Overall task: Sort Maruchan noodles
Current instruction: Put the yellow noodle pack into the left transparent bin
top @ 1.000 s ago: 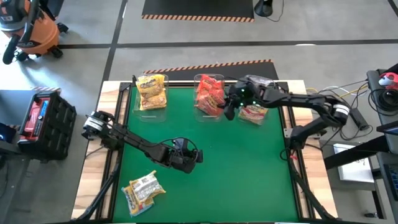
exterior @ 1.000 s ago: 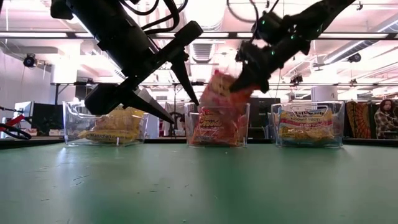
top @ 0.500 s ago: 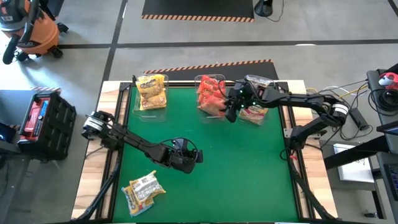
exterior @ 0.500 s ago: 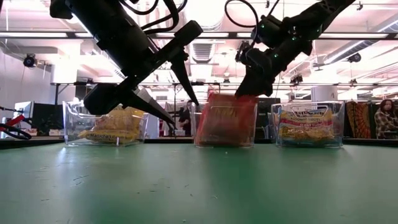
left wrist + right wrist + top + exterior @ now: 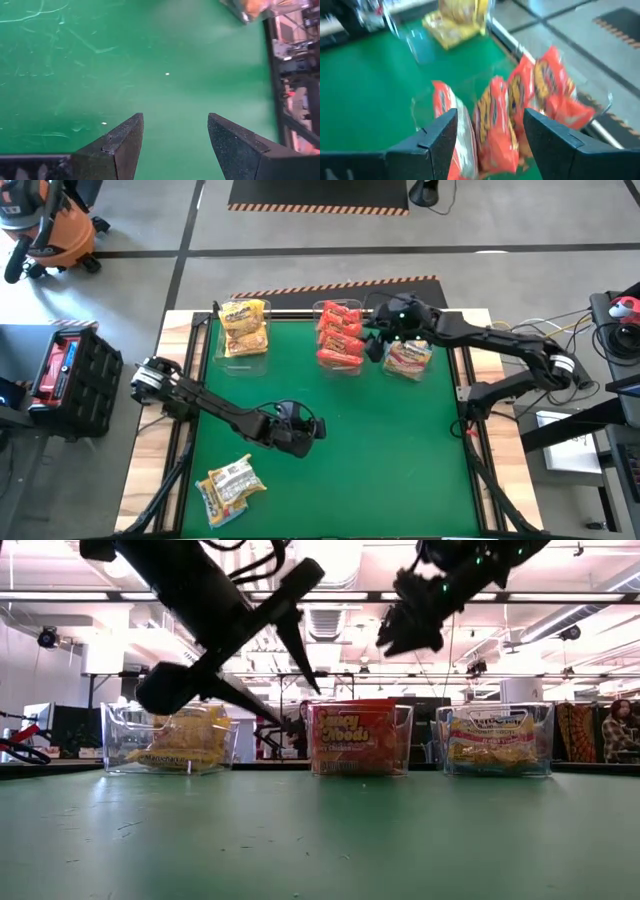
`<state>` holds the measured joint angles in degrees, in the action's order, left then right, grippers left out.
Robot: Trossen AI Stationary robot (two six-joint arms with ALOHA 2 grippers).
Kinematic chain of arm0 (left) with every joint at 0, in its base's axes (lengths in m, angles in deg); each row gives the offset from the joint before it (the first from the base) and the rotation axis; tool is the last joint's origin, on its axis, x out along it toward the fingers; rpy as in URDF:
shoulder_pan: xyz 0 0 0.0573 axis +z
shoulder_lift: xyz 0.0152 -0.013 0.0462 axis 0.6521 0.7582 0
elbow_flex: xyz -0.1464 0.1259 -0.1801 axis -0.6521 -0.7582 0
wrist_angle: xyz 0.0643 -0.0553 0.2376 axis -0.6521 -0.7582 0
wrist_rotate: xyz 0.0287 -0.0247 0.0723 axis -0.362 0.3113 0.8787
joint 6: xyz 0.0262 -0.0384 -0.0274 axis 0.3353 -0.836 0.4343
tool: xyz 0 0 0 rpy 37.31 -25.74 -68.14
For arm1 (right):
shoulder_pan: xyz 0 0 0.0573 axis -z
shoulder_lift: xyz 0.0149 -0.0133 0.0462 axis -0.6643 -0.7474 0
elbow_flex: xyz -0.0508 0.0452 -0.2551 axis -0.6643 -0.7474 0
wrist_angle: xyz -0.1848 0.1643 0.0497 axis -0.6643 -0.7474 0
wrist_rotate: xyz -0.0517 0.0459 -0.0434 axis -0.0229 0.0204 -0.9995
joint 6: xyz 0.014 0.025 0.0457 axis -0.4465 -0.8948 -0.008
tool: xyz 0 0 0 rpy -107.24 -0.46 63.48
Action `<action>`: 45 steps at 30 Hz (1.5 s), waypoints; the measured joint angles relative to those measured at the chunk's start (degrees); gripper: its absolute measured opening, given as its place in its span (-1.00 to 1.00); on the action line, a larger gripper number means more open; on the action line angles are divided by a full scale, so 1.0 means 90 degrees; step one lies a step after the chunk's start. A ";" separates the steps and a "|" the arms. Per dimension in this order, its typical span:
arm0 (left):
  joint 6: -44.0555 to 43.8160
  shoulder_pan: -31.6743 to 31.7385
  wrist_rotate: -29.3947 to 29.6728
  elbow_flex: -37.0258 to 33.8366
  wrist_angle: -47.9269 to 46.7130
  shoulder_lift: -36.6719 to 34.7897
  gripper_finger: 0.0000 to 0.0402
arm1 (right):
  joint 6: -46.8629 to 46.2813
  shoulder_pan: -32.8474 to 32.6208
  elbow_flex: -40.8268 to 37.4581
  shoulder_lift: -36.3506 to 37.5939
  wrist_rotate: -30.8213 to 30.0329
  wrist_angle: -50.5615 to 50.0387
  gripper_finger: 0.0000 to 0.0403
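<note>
My right gripper (image 5: 372, 345) hangs over the middle bin (image 5: 338, 338) at the top centre of the high view, fingers apart and empty — the red packets (image 5: 339, 337) lie inside that bin just beneath. The yellow packets (image 5: 245, 326) fill the left bin (image 5: 243, 330), the pale ones (image 5: 407, 358) the right bin (image 5: 408, 360). Two packets, one pale, lie loose at lower left on the green mat (image 5: 390, 440) — my left gripper (image 5: 318, 428) hovers mid-table, fingers spread, holding nothing.

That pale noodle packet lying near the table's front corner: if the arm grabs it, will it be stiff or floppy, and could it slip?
The pale packet looks crinkly and glossy, so its wrapper probably flexes and might slip between the fingers. It lies flat, so it should slide rather than roll when pushed. It seems small and thin, so likely light.
</note>
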<state>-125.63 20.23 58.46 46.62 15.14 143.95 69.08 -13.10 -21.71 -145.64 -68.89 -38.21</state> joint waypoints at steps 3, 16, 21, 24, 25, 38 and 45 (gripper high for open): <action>0.0138 -0.0040 -0.0049 0.0000 0.0095 -0.0150 0.02 | -0.0354 -0.0027 0.0174 0.0158 0.0093 -0.0070 0.04; -0.0905 -0.1329 -0.0690 0.1029 -0.0996 -0.0315 0.02 | -0.1149 -0.0351 0.0182 0.0211 0.1877 -0.1489 0.03; -0.2418 -0.1920 -0.0759 0.2129 -0.3569 -0.0246 0.03 | -0.0954 -0.0379 0.0182 0.0212 0.1834 -0.1816 0.03; -0.2981 -0.2211 -0.1156 0.2870 -0.5011 -0.0120 0.03 | -0.0990 -0.0379 0.0182 0.0211 0.1834 -0.2030 0.03; -0.3138 -0.2297 -0.1464 0.3101 -0.5469 -0.0058 0.03 | -0.0992 -0.0379 0.0182 0.0212 0.1834 -0.2111 0.03; -0.3500 -0.3127 -0.3068 0.3769 -0.7482 0.0204 0.03 | -0.1269 -0.0379 0.0182 0.0209 0.1834 -0.2317 0.03; -0.3337 -0.3568 -0.3745 0.3755 -0.8065 0.0204 0.03 | -0.1264 -0.0379 0.0182 0.0209 0.1834 -0.2272 0.03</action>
<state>-155.66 -11.89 24.76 80.41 -57.44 145.79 57.70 -16.51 -20.08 -143.76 -52.38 -58.66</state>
